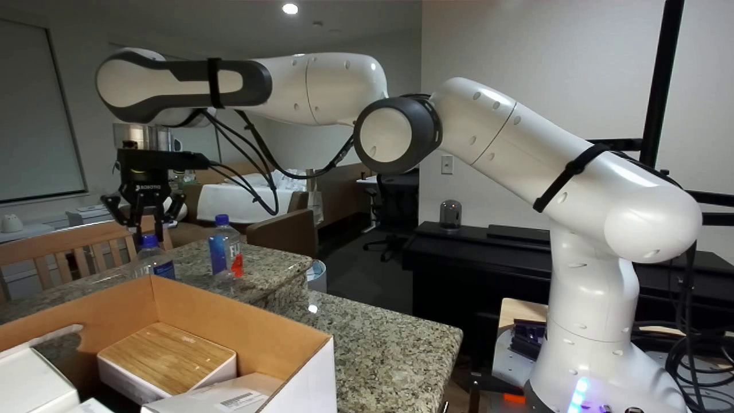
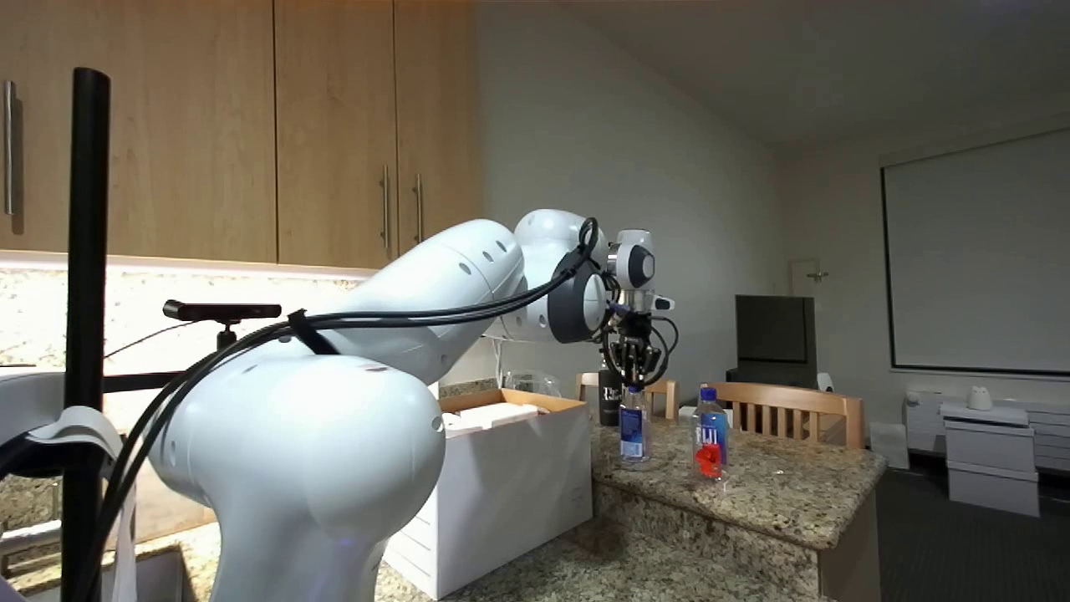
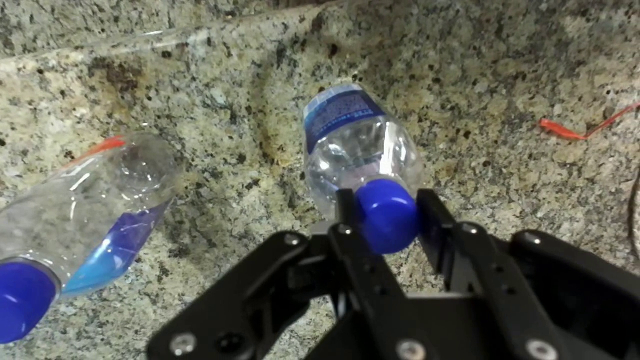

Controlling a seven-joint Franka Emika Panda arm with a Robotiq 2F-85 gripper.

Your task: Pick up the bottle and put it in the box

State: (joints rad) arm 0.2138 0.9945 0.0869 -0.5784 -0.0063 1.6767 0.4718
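Though open-topped, a box; packages inside.

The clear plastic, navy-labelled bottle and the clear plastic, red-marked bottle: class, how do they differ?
The navy-labelled bottle has the black gripper around its cap; the red-marked bottle stands clear of it. The red-marked bottle shows large FIJI lettering; the navy-labelled bottle, only smaller print. Both stand upright, blue-capped, on the speckled granite counter.
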